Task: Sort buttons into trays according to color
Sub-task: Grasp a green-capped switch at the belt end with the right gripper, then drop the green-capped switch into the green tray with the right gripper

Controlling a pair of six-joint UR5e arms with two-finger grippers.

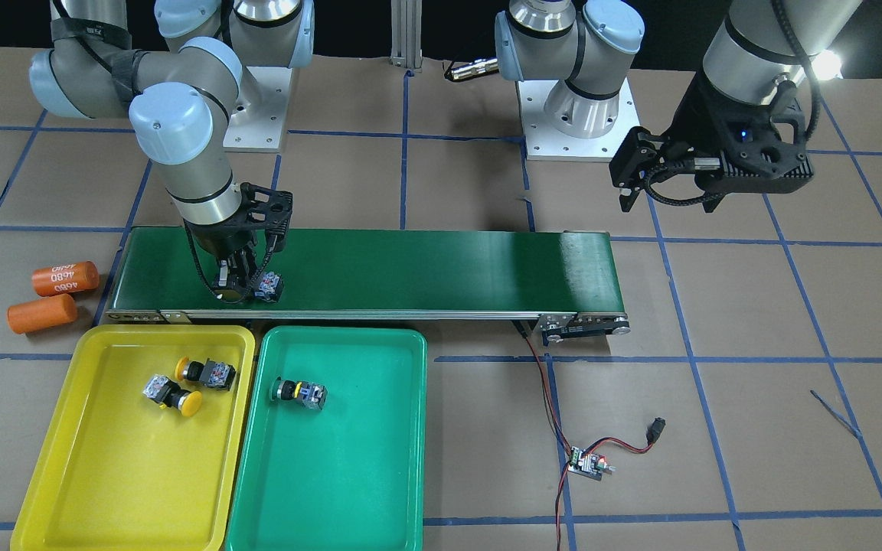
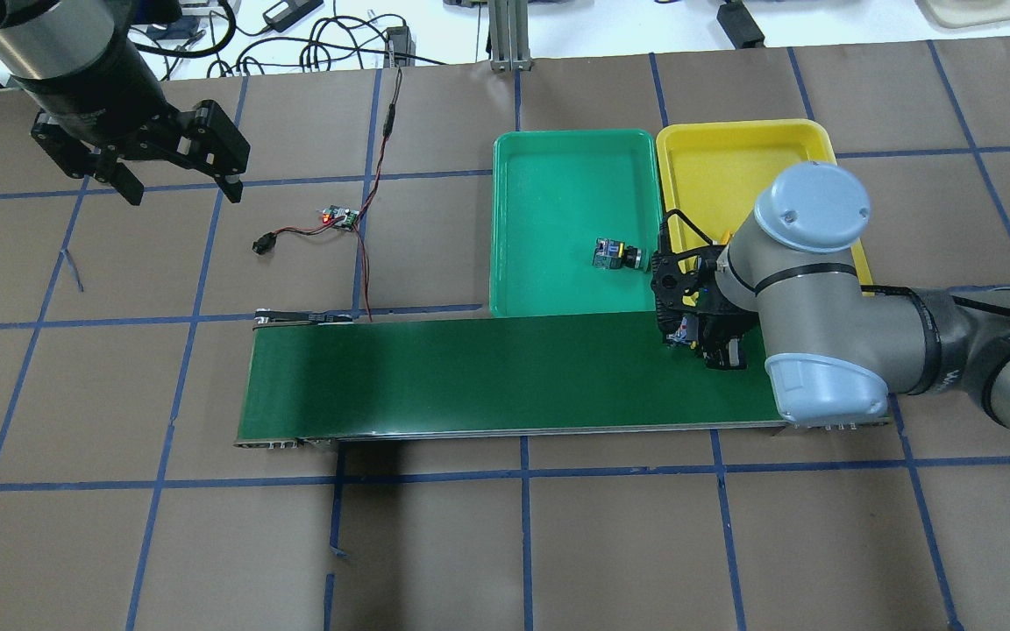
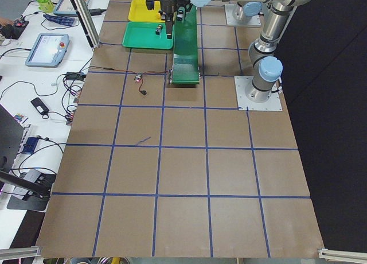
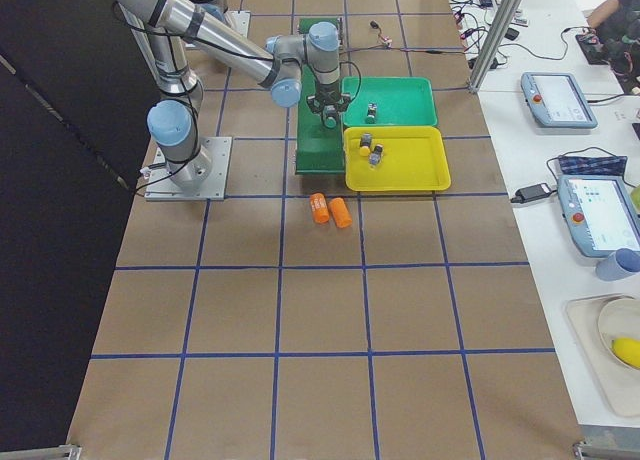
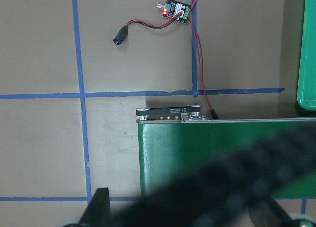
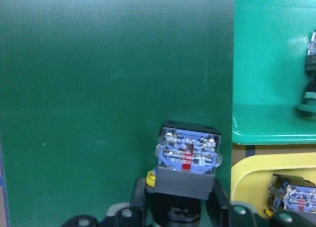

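Three of the four buttons lay in trays: a pair of yellow buttons sat close together in the yellow tray, and a third button lay on its side in the green tray, its cap hard to make out against the teal. The last button was at the end of the belt nearest the trays, between the fingers of the right gripper. In the right wrist view the fingers stood on either side of the dark collar below the blocky body, still closing and not yet clamped on it. Whether the button had left the belt I could not tell. With two yellows placed, this one was most likely the second green, bound for the green tray just beside the belt. The left gripper hung with its fingers spread wide and nothing in them, well apart from the trays, over bare table by the belt's far end. By my reckoning the job was nearly done — one grasp, one carry and one release remained.
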